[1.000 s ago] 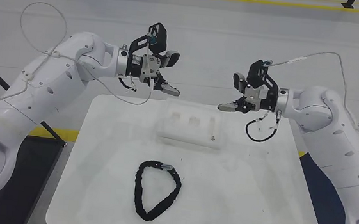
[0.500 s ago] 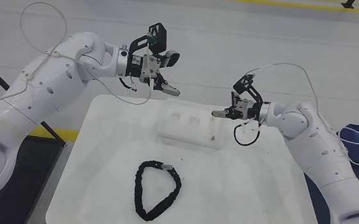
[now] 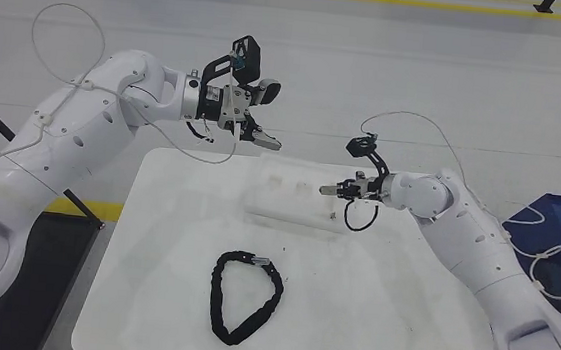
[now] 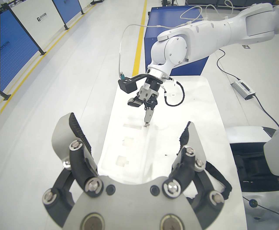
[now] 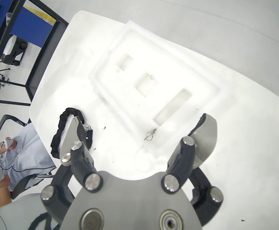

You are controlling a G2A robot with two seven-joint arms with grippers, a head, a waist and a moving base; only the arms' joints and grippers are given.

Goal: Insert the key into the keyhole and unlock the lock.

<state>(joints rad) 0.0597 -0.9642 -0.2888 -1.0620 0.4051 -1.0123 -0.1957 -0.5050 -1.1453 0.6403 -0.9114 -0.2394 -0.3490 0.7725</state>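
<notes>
Top camera overhead; wrist cameras share foam tray (image 4: 141,152).

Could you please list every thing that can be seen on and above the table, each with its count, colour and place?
table: one, white, under everything.
foam tray: one, white, with three recesses, at the table's far middle.
key: one, metal, with a ring, lying on the tray beside the longest recess.
small ring: one, thin metal, in the middle recess.
chain lock: one, black, closed in a loop, on the table's near part, apart from the tray.
left gripper: one, open, in the air at the tray's end away from the key.
right gripper: one, open, above the key, not holding it.
</notes>
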